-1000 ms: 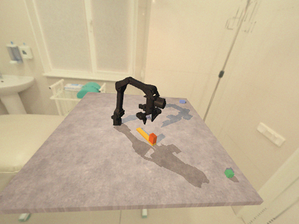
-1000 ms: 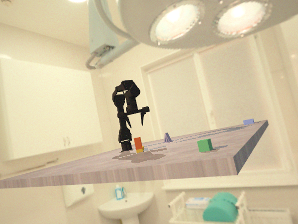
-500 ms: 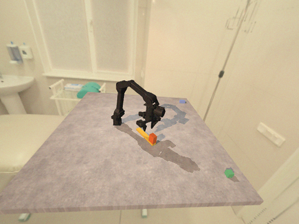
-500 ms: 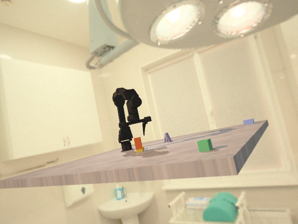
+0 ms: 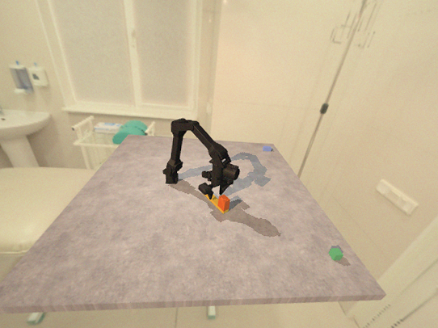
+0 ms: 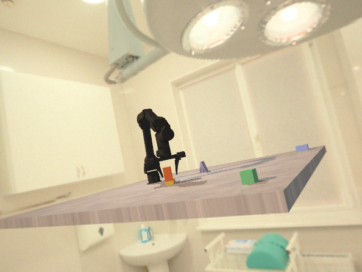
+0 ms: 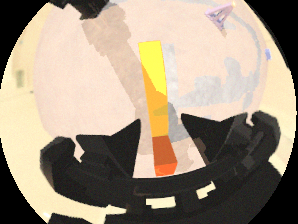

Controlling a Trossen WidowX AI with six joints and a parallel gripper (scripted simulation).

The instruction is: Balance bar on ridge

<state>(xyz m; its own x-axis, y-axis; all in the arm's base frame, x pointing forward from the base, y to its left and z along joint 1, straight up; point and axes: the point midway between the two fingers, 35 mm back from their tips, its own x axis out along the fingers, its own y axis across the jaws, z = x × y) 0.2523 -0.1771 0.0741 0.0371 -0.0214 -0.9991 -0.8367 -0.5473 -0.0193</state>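
Observation:
The yellow bar lies flat on the table, with an orange block standing on one end. My gripper is open and points down low over the bar. Its fingers stand on either side of the bar, apart from it, with nothing gripped. The purple ridge stands on the table away from the bar, with nothing on it. The arm hides the ridge in the top view.
A green block sits near the table's edge, well away from the bar. A blue block lies by the far corner of the table.

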